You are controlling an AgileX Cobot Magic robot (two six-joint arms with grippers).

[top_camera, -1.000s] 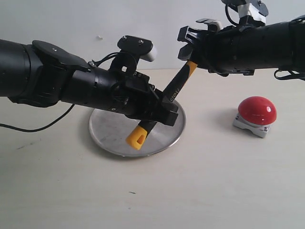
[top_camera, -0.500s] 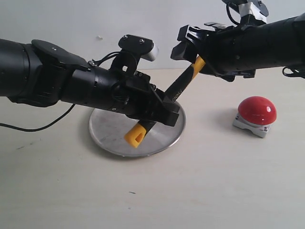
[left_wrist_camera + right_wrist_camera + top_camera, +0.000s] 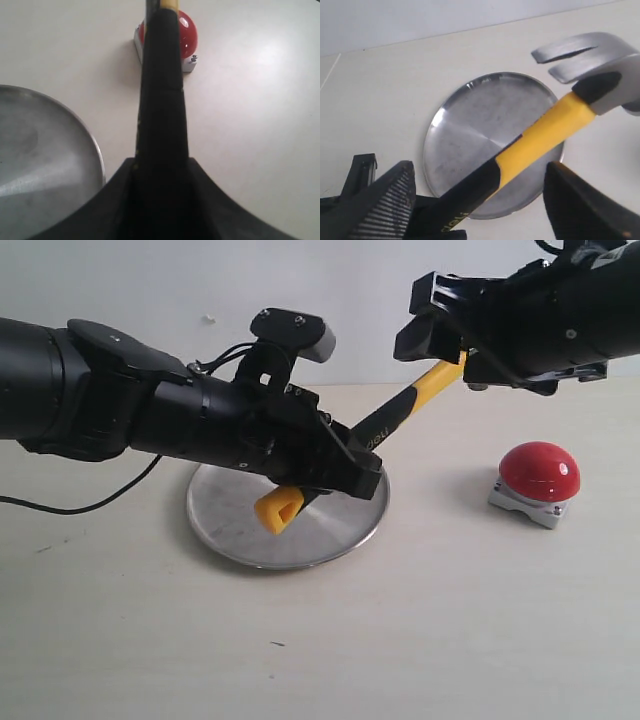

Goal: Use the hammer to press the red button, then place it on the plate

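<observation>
Swung flatter than a second ago, the hammer (image 3: 405, 412) now slants from low beside the left gripper (image 3: 345, 468) up to the right gripper (image 3: 440, 322), which has pulled up and away from the left one. The left gripper is clamped on the black part of the handle, and in its wrist view the handle (image 3: 162, 100) runs straight out from between the jaws. The yellow looped end sticks out just behind and below this gripper, over the plate (image 3: 225, 525); whether it touches the metal cannot be told. The plate's scuffed surface (image 3: 470, 135) lies below both grippers.

The right gripper's fingers (image 3: 385, 200) stand wide apart on either side of the handle (image 3: 540, 135), with gaps on both sides. The steel head and its split claw (image 3: 585, 52) lie just beyond them. The long axis points head-first up and away from the left gripper, roughly toward the button (image 3: 540, 472). The button sits on the table well beyond the left gripper, below and apart from the right one. In the left wrist view it (image 3: 189, 37) shows directly behind the handle.
</observation>
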